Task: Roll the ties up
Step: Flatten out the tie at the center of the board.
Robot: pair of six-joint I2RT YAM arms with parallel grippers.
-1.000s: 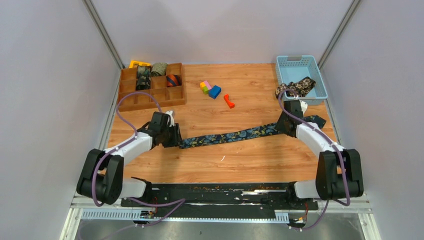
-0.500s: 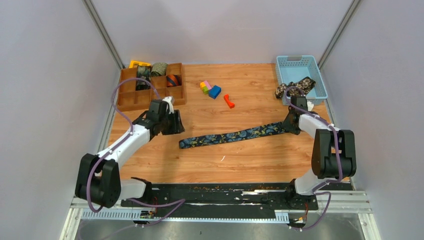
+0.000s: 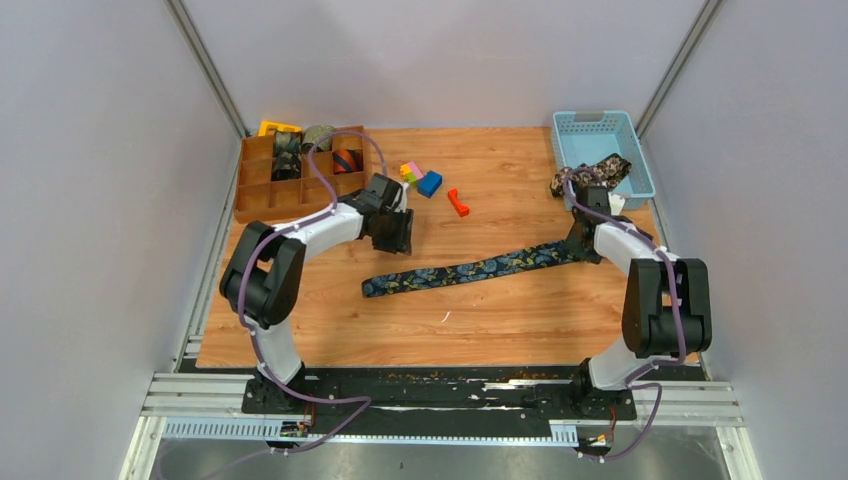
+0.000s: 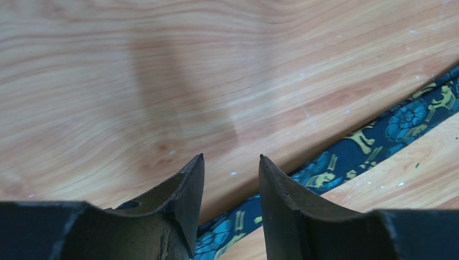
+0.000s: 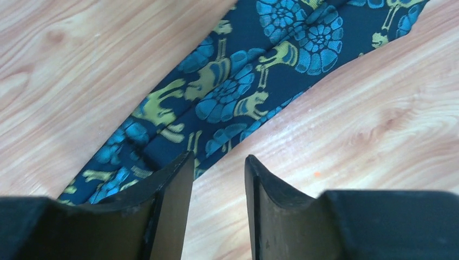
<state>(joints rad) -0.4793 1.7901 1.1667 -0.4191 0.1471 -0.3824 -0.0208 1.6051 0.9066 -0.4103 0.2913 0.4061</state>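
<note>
Both claws were released and empty. The left claw [image 4: 231,158] hovered over bare tabletop [image 3: 500,320], with the narrow end of the navy paisley tie [image 3: 470,270] lying flat just to its lower left. The right claw [image 5: 219,157] hung low over the tie's wide end. For a tight roll, I judged one claw should pinch the narrow tip squarely while the other pinned the strip flat. Left of the left claw and a little beyond it, the wooden divided tray [image 3: 290,197] held rolled ties [image 3: 318,138] in its back compartments. Just beyond the right claw, a black-tan floral tie [image 3: 590,177] draped over the near rim of the blue basket [image 3: 590,143].
</note>
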